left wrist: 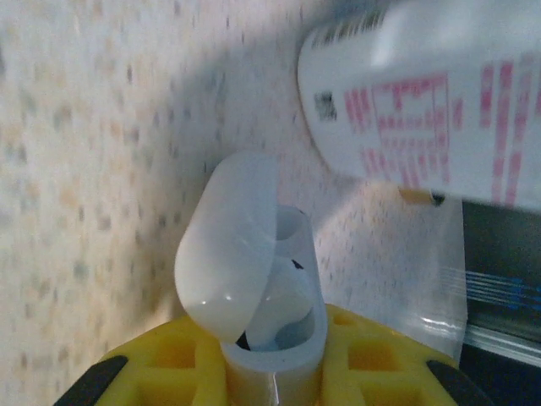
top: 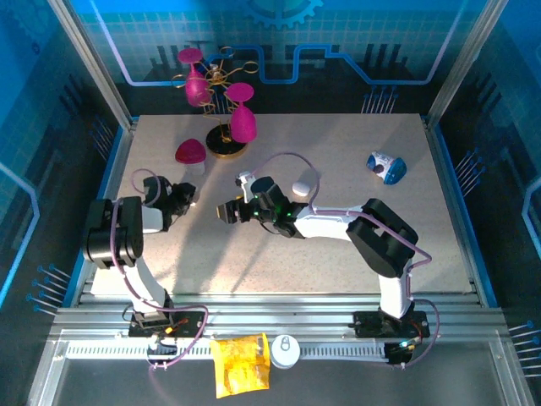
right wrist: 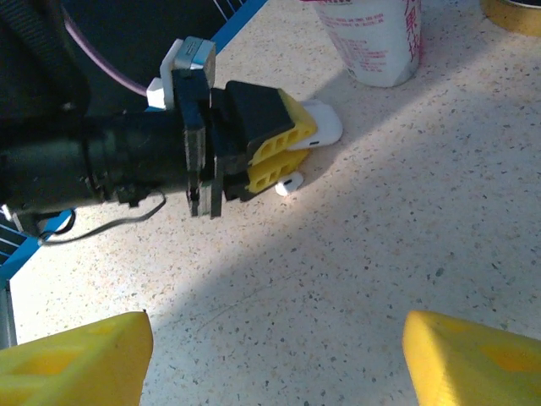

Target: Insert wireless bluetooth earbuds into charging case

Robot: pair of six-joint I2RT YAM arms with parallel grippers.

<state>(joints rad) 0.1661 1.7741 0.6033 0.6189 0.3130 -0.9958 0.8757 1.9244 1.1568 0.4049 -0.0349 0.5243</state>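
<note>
My left gripper (left wrist: 272, 372) is shut on a white charging case (left wrist: 292, 355) whose lid (left wrist: 226, 245) stands flipped open; a white earbud (left wrist: 287, 296) sits in one well. In the right wrist view the same left gripper (right wrist: 283, 148) holds the case (right wrist: 325, 125) low over the table, and a loose earbud (right wrist: 289, 183) lies on the table just beside its yellow fingers. My right gripper (right wrist: 275, 355) is open, hovering a short way from that earbud with nothing between its fingers. From above, the left gripper (top: 188, 200) and right gripper (top: 226, 211) face each other.
A white bottle with pink print (right wrist: 372, 42) and a pink cap (top: 191, 152) stands just behind the left gripper. A second white case (top: 303, 186) lies behind the right arm. A gold rack with pink glasses (top: 221, 101) stands at the back, a blue-white object (top: 386, 167) at right.
</note>
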